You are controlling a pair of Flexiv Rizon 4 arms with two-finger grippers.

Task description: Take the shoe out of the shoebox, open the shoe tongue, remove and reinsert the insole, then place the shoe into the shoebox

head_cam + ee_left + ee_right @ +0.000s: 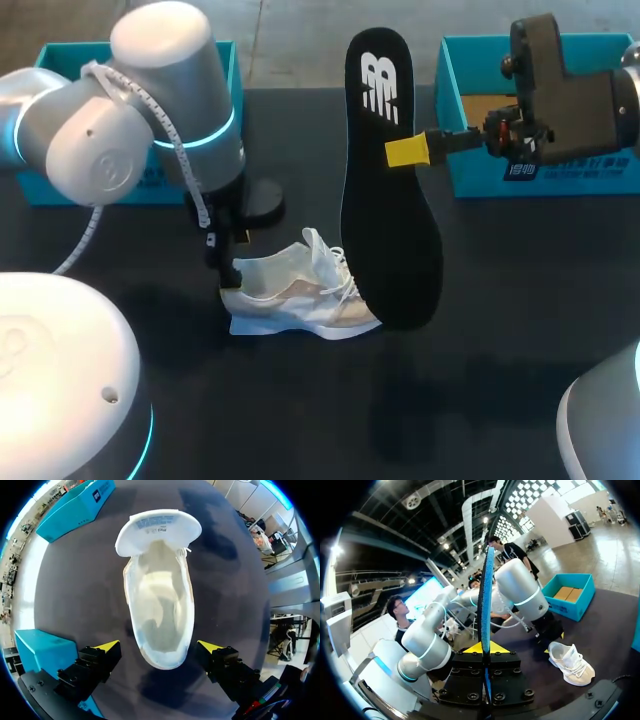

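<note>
1. Your right gripper (484, 648) pinches the insole (385, 200) at about mid-length. It holds it upright over the table (500, 330), broad forefoot end down, well above the shoe.
2. Your left gripper (159, 646) is spread, one finger on either side of the heel of the shoe (160, 605).
3. The shoe sits on its sole mid-table. The tongue (157, 527) is folded forward and the mouth is wide open.
4. The step looks like reinsertion. Close the left fingers on the heel first so the shoe can't skid.
5. Tilt the insole and feed the forefoot end in shallow, under the tongue and toward the toe. A straight drop will likely buckle it on the footbed.
6. With a mid-length pinch, expect to release and press the heel end down separately.
7. Hidden in the head view: the insole covers the shoe's toe, and your left arm covers most of the left gripper.
8. I can't tell whether the left fingers touch the heel. They look just clear of it.
9. The right wrist view shows the insole edge-on only, so it gives no check on how its face lines up. The toe cavity isn't visible anywhere.
10. The left teal box (40, 180) and right teal box (560, 175) sit at the far edge. I can't tell which one takes the shoe.
</note>
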